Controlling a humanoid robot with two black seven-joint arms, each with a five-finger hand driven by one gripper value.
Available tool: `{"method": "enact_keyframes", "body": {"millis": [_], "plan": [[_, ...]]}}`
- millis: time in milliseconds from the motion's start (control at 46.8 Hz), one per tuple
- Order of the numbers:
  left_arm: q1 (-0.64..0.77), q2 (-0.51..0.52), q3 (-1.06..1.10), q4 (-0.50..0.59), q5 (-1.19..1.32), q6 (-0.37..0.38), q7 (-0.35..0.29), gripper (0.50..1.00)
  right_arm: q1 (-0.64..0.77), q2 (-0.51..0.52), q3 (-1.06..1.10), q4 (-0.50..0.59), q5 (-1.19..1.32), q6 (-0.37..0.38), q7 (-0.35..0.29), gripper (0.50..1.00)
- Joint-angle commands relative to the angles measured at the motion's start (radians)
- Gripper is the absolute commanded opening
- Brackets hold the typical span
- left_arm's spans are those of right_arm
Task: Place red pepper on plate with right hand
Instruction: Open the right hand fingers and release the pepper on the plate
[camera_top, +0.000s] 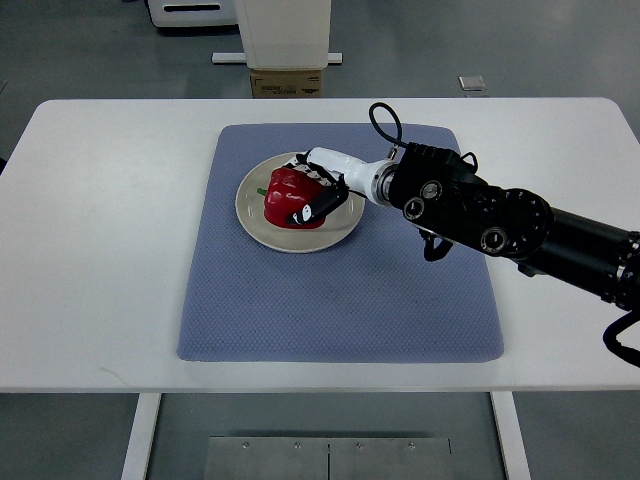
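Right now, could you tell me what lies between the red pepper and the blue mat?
In the top view, only the round cream plate lies between the red pepper and the blue textured mat; the right hand grips the pepper.

The right hand (318, 190) and red pepper (290, 197) are occupying the plate (250, 215); bare mat (330, 300) is lying open near and left.

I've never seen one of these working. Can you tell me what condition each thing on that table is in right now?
red pepper: on the plate, wrapped by the hand's fingers.
plate: flat on the mat, holding the pepper.
right hand: closed on the pepper, not yet let go.
blue mat: spread flat on the table.
white table: carries the mat.
left hand: out of view.
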Motion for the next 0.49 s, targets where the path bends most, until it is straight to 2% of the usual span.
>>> {"method": "enact_keyframes", "body": {"millis": [0, 321, 342, 406, 428, 471], "plan": [[0.0, 0.0, 0.0, 0.0, 0.0, 0.0, -0.001, 1.0, -0.012, 0.0, 0.0, -0.004, 0.0, -0.007, -0.004, 0.5], [0.0, 0.0, 0.0, 0.0, 0.0, 0.0, -0.001, 1.0, -0.019, 0.0, 0.003, -0.025, 0.002, -0.021, 0.002, 0.5], [0.0, 0.0, 0.0, 0.0, 0.0, 0.0, -0.001, 1.0, -0.019, 0.0, 0.005, -0.027, 0.002, -0.027, 0.002, 0.516], [0.0, 0.0, 0.0, 0.0, 0.0, 0.0, 0.001, 1.0, -0.02, 0.0, 0.014, -0.028, 0.003, -0.044, 0.006, 0.756], [0.0, 0.0, 0.0, 0.0, 0.0, 0.0, 0.001, 1.0, -0.02, 0.0, 0.017, -0.027, 0.003, -0.048, 0.008, 0.798], [0.0, 0.0, 0.0, 0.0, 0.0, 0.0, 0.001, 1.0, -0.023, 0.0, 0.019, -0.028, 0.008, -0.051, 0.011, 0.826]]}}
